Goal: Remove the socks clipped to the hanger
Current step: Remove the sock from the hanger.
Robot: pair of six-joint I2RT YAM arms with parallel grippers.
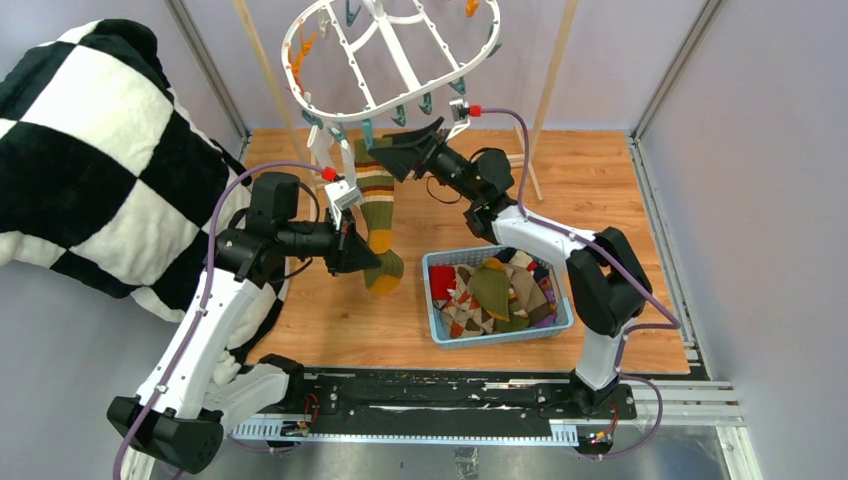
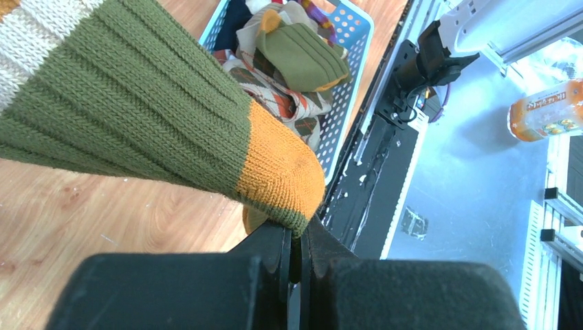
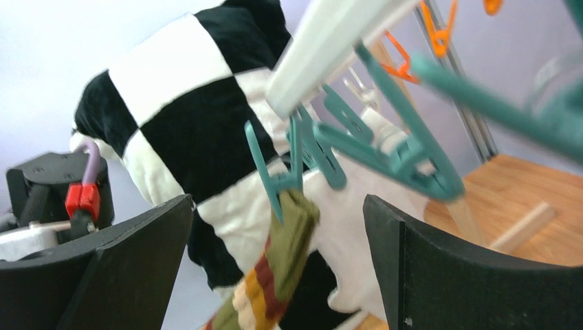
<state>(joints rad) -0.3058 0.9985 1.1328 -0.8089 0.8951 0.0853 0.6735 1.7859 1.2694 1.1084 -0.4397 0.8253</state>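
The white oval hanger (image 1: pixel 390 55) hangs at the top, with teal and orange clips round its rim. One olive sock (image 1: pixel 376 195) with cream, red and mustard stripes hangs from a teal clip (image 3: pixel 289 172). My left gripper (image 1: pixel 370 260) is shut on its orange and olive lower end (image 2: pixel 282 179), the jaws pinching the fabric edge. My right gripper (image 1: pixel 392 155) is open just below the rim, its fingers either side of the clip and the sock's cuff (image 3: pixel 292 234) without touching them. Several more socks (image 1: pixel 495 290) lie in the basket.
A blue plastic basket (image 1: pixel 432 290) stands on the wooden floor between the arms. A big black-and-white checked blanket (image 1: pixel 90 160) hangs at the left, behind the left arm. Light wooden rack posts (image 1: pixel 552 70) rise behind the hanger.
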